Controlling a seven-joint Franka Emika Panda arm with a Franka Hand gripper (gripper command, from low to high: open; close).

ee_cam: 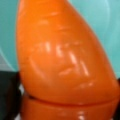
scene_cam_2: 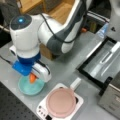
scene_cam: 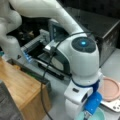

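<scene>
In a front view, starting at the left, the gripper hangs below the white robot arm's round wrist with its blue glowing top, and it is clenched on a glossy orange plastic carrot. The carrot stands nearly upright, long axis vertical, tapered end pointing down from the fingers into the shallow teal plastic bowl directly beneath; whether the tip touches the bowl's floor cannot be told. The wrist view shows the carrot filling nearly everything, teal bowl behind it, narrow end away from the camera.

Moving right, at about four o'clock from the bowl and just beside it, a round pink plate sits on a white square scale-like base. Farther right, at two o'clock, lies the open, dark-framed glass door of a toaster oven. A light wooden box stands at twelve o'clock behind the arm. No brand, label or writing can be read anywhere.
</scene>
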